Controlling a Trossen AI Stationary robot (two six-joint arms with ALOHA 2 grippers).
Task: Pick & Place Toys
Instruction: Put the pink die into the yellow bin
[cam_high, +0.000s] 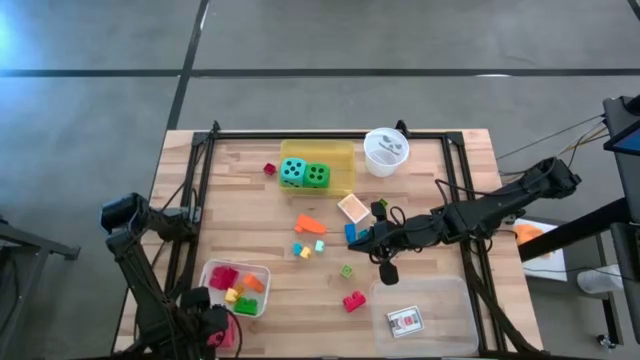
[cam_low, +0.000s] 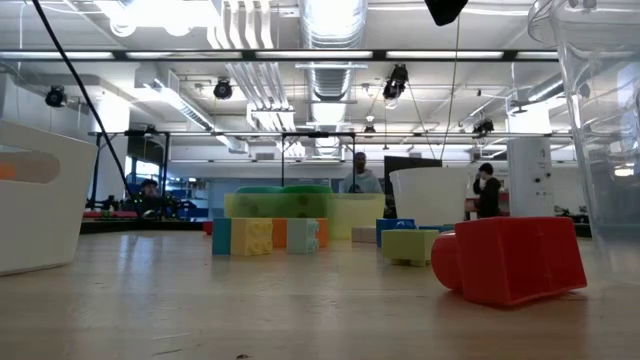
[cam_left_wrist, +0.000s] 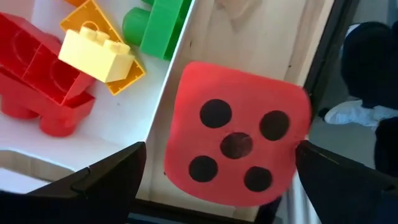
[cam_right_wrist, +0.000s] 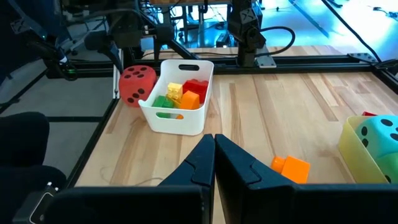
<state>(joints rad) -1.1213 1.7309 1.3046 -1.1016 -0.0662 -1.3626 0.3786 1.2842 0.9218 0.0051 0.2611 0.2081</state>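
Note:
A red die (cam_left_wrist: 236, 143) with five black dots up rests on the wood at the table's near left corner, right beside the outer wall of a white tray (cam_left_wrist: 163, 93). The tray holds red, yellow, orange and green blocks (cam_high: 236, 285). My left gripper (cam_left_wrist: 221, 155) points down over the die, open, one finger on each side of it; no touch shows. The die also shows in the right wrist view (cam_right_wrist: 137, 84). My right gripper (cam_right_wrist: 214, 140) hangs shut above the table's middle right (cam_high: 362, 240) and holds nothing.
A yellow tray (cam_high: 345, 180) at the far middle holds a teal and a green die. A white cup (cam_high: 385, 152) stands beside it. Loose blocks (cam_high: 310, 225) lie mid-table, with a red one (cam_low: 510, 260) nearer. A clear tray (cam_high: 450, 300) at the near right holds a card (cam_high: 405, 320).

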